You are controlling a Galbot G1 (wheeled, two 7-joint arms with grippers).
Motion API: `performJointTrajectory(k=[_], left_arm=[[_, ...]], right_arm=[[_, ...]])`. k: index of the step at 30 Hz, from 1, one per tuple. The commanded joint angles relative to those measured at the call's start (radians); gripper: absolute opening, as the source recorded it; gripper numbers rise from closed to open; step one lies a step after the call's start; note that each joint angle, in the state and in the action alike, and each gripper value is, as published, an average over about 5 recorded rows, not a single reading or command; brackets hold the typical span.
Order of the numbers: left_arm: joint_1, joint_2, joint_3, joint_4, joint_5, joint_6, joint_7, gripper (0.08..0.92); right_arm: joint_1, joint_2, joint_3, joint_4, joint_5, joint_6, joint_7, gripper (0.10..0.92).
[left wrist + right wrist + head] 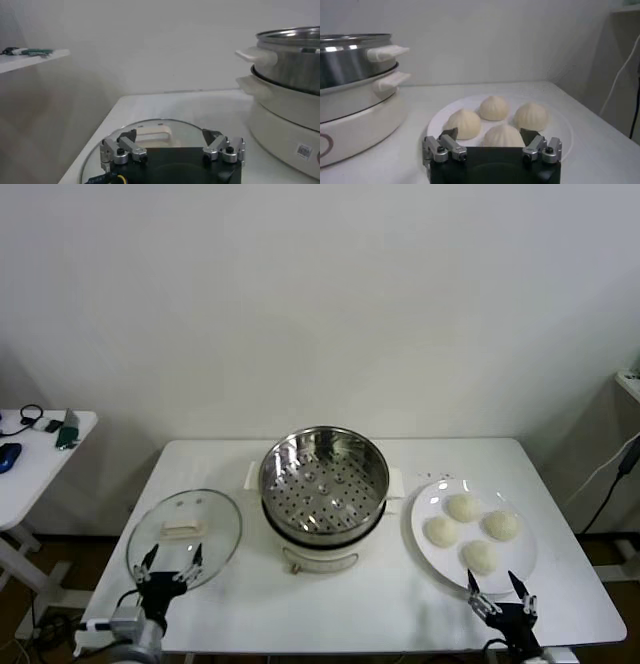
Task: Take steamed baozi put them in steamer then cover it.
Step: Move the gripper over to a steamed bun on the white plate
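Note:
Several cream-white baozi point(463, 507) point(494, 107) lie on a white plate point(428, 556) point(442, 115) at the table's right. The shiny steamer point(324, 484) point(292, 57) point(350, 60) stands uncovered in the middle, its perforated tray bare. The glass cover point(186, 534) point(150, 135) with its white handle lies flat at the left. My left gripper point(170, 562) point(170, 136) hovers open at the cover's near edge. My right gripper point(495, 584) point(489, 134) is open just in front of the plate, with the nearest baozi point(502, 135) between its fingertips' line of sight but untouched.
A side table point(30, 459) with a headset and small items stands at the far left. A cable point(610, 484) hangs at the right beyond the table edge. Bare white tabletop point(330, 604) stretches along the front between both grippers.

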Motion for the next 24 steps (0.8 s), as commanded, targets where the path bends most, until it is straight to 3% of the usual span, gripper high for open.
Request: performJointTrajectory(k=[1,6,10,15,18,21,24], left_arm=[[-0.001,0.000,0.001,-0.006,0.001,0.003,0.001,0.823],[-0.002,0.000,0.009,-0.019,0.003,0.004,0.007,0.823],[-0.003,0.000,0.022,-0.025,0.004,0.002,0.009,0.823],[-0.001,-0.002,0.031,-0.034,0.007,-0.001,0.011,0.823],[0.002,-0.010,0.032,-0.045,0.016,-0.003,0.011,0.823],[0.005,-0.018,0.038,-0.060,0.026,-0.002,0.015,0.823],[0.006,-0.024,0.042,-0.066,0.037,-0.002,0.022,0.823]], right_arm=[[0.061,-0.027,0.017,0.021,-0.036,-0.092,0.013,0.823],[0.343,-0.240,-0.007,-0.043,0.026,-0.224,0.036,0.823],[0.657,-0.475,-0.170,-0.239,0.017,-0.258,-0.115,0.823],[1.033,-0.723,-0.564,-0.449,-0.132,-0.244,-0.451,0.823],[1.255,-0.823,-0.839,-0.529,-0.214,-0.141,-0.727,0.823],[1.518,-0.855,-1.130,-0.609,-0.312,0.030,-1.006,0.823],[1.788,-0.821,-1.430,-0.686,-0.378,0.114,-1.178,0.823]])
